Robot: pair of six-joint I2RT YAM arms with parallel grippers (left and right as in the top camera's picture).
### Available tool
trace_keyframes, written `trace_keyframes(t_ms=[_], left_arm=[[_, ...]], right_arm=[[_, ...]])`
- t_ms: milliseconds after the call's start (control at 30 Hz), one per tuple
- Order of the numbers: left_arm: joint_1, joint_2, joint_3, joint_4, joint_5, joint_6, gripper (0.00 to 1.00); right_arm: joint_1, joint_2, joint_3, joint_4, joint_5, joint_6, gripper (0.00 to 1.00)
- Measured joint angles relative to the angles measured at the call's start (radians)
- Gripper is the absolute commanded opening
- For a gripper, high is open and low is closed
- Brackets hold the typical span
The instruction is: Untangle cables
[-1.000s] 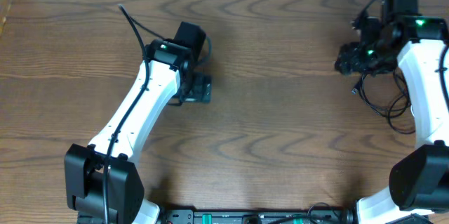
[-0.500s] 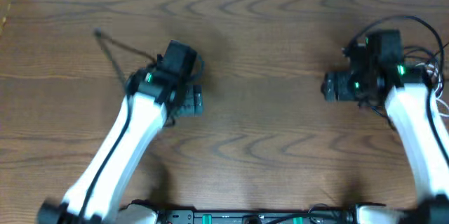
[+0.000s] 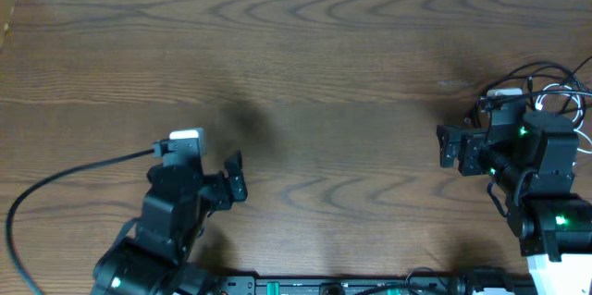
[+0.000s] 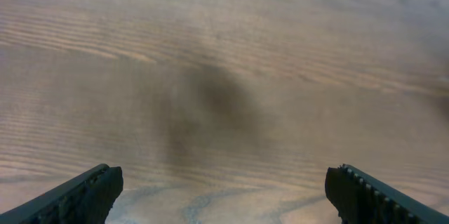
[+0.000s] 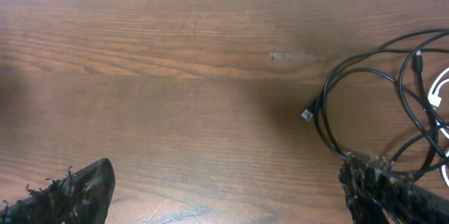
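Note:
The cables (image 5: 365, 76) lie in loose, overlapping loops at the right of the right wrist view: thin black cords with a small plug end (image 5: 306, 114) and a white cord (image 5: 438, 90) among them. From overhead they show at the right edge behind the right arm (image 3: 546, 78), with the white cord (image 3: 572, 101) partly hidden. My right gripper (image 5: 231, 196) is open and empty, its right finger beside the black loops; overhead it points left (image 3: 446, 149). My left gripper (image 4: 224, 199) is open and empty over bare wood, at the front left overhead (image 3: 237, 178).
A thicker black cable (image 3: 55, 184) runs from the left arm's wrist in a curve to the left edge. The wooden table (image 3: 314, 73) spans the view, with its back edge at the top and a box corner (image 3: 7, 4) at the far left.
Both arms have pulled back from the far half of the table toward the front edge. The right arm has moved off the cable pile, which now shows behind it.

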Motion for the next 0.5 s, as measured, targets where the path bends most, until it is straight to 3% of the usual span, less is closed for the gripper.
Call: trace_keyframes(t_ms=[500], left_arm=[[0.0, -0.029, 0.0, 0.0, 0.0, 0.0, 0.98]], right_arm=[[0.0, 0.003, -0.003, -0.037, 0.001, 0.0, 0.99]])
